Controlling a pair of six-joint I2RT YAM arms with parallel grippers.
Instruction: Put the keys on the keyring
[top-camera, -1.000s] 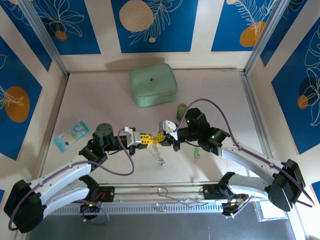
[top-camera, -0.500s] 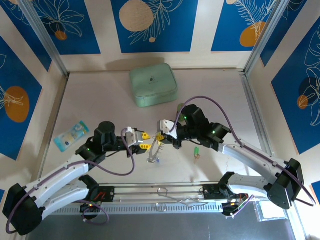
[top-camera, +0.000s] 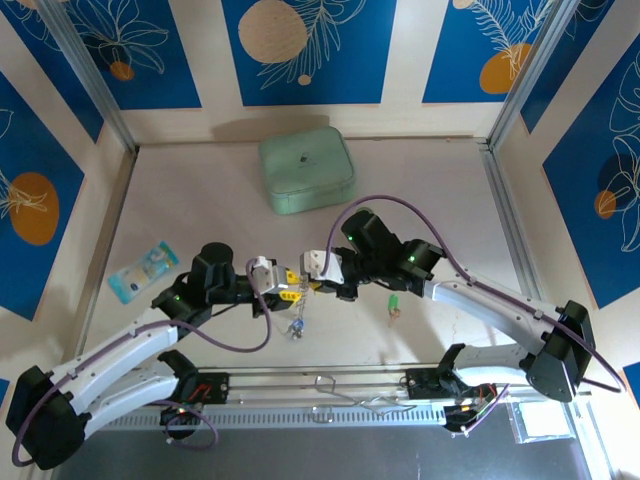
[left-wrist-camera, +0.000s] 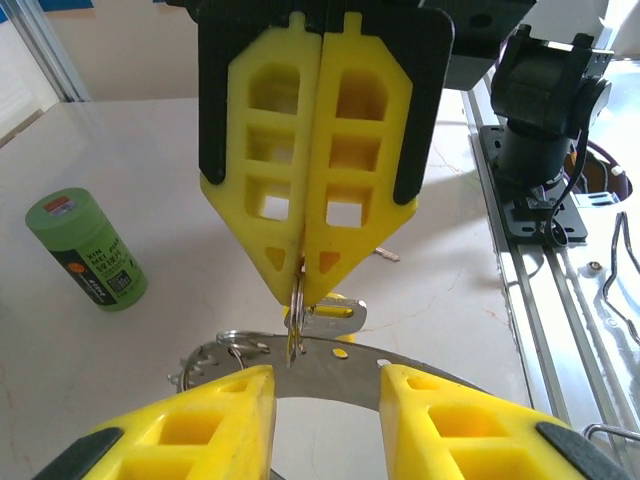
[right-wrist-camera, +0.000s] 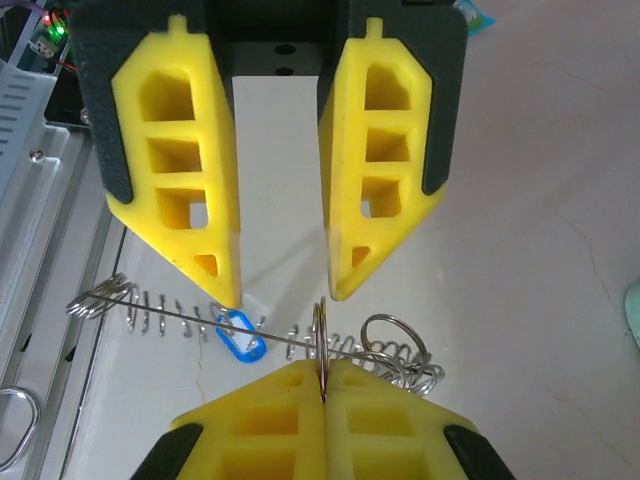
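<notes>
Up close, right tool (right-wrist-camera: 323, 370) pinches the keyring (right-wrist-camera: 320, 328), indistinct from overhead.

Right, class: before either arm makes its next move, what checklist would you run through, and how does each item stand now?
1. Right gripper shut on the keyring: ok.
2. Left gripper open and holding nothing: ok.
3. Blue key threaded on the keyring: cannot tell; it lies against the wire.
4. Green key on the keyring: not ok; it lies apart on the table.
5. Green cylinder clear of both grippers: ok; it stands upright off to one side.
</notes>
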